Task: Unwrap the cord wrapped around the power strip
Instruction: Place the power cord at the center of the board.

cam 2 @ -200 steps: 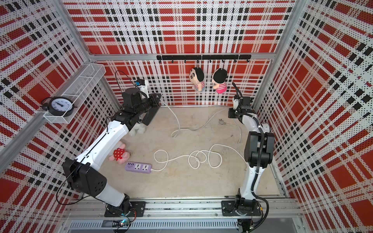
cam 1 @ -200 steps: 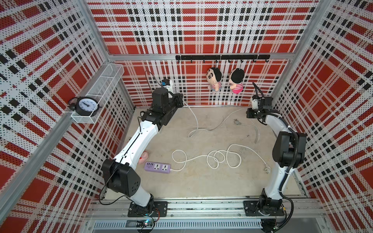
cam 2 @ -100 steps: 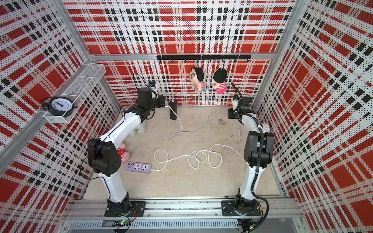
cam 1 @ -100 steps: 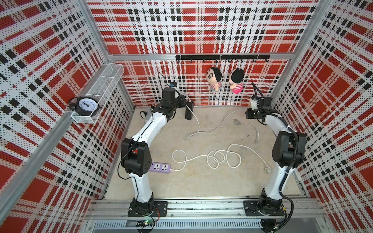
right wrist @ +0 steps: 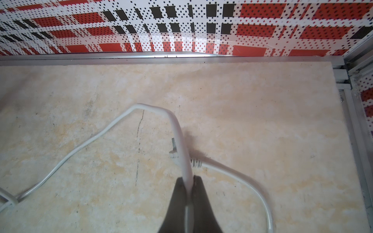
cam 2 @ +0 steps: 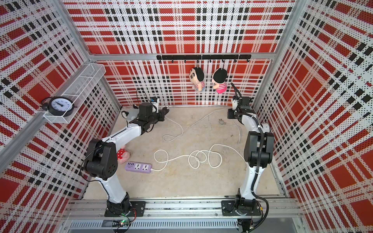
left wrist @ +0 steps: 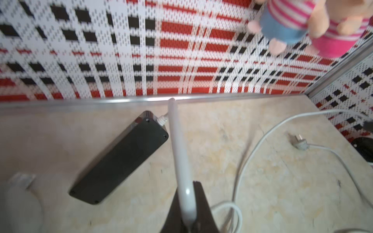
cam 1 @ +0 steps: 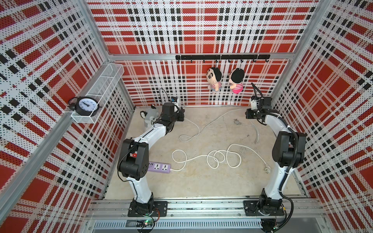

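Both jaws are clamped: my left gripper (left wrist: 187, 191) pinches the thick white cord (left wrist: 177, 145) just beside where it leaves the black rectangular plastic power strip (left wrist: 121, 161). My right gripper (right wrist: 188, 179) pinches that cord near its white plug (right wrist: 174, 150), which lies on the beige stone-look tabletop (right wrist: 262, 121). I see the strip screw side up by the far edge, towards the far-left corner, the cord leading off its end and trailing slack between the arms. A purple power strip (cam 1: 159, 167) lies near the left edge, its own white cable (cam 1: 216, 159) looped mid-table.
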Controlling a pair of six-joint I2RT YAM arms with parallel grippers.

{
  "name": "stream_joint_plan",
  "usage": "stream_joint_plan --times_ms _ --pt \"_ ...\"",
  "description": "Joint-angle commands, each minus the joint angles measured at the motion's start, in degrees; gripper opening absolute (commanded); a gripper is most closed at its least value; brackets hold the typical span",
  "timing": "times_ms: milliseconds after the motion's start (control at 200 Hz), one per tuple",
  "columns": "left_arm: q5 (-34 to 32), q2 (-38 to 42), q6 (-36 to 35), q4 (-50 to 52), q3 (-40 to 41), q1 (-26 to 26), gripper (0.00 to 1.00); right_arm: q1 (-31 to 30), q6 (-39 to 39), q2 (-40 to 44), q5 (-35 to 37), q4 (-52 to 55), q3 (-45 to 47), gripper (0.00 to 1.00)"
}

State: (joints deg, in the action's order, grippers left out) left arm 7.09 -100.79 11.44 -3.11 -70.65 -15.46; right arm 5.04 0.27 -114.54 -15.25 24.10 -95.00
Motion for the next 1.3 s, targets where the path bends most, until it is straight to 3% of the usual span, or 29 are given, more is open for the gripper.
stream_joint_plan --times_ms 0,240,306,396,511,706,852,917,1097,1177,1217,1247,1297 --pt "0.53 8.61 1.96 -6.56 6.65 -0.42 0.0 -0.38 -1.58 0.18 0.02 0.68 -0.19 0.0" --pt "-0.48 21.14 12.53 -13.01 26.97 -0.55 0.0 -0.38 -1.29 0.24 -0.09 -0.09 0.51 0.0" --pt "0.06 22.08 14.1 -14.93 30.29 -0.62 0.27 -0.38 -1.07 0.02 -0.27 -0.2 0.34 0.0" --pt "0.62 21.62 14.33 -14.81 31.19 -0.71 0.4 -0.45 -0.64 -0.09 -0.96 -0.02 -0.09 0.0" --pt "0.86 21.52 14.16 -15.08 30.23 -0.81 0.75 -0.46 -0.71 0.35 -1.45 0.77 -0.11 0.03" --pt "-0.76 21.42 11.88 -11.55 24.57 -0.09 0.99 -0.54 -1.71 2.66 -1.16 1.5 1.54 0.11" --pt "-1.82 23.57 10.24 -6.49 21.17 0.87 0.98 -0.56 -2.46 5.16 0.39 1.97 2.63 0.35" --pt "-2.9 25.16 10.0 -3.8 20.26 2.64 0.98 -0.62 -2.56 6.16 0.31 2.4 2.56 0.41" --pt "-5.03 27.42 10.04 3.79 18.11 4.19 0.98 -2.11 -3.25 9.02 -0.19 3.53 3.09 0.48" --pt "-10.3 28.26 6.81 6.29 17.8 4.9 0.98 -2.47 -3.11 12.48 -3.34 -2.49 8.54 0.49" --pt "-13.55 28.74 5.56 5.8 18.72 5.85 0.98 -2.49 -2.14 15.09 -4.1 -9.47 13.53 0.65" --pt "-15.61 29.12 4.75 4.29 20.12 6.86 0.98 -2.49 -1.35 16.67 -3.45 -14.4 17.15 0.97" --pt "-17.01 29.97 4.53 -0.07 23.71 9.46 0.98 -2.66 0.2 19.24 -1.83 -20.58 22.3 1.0"
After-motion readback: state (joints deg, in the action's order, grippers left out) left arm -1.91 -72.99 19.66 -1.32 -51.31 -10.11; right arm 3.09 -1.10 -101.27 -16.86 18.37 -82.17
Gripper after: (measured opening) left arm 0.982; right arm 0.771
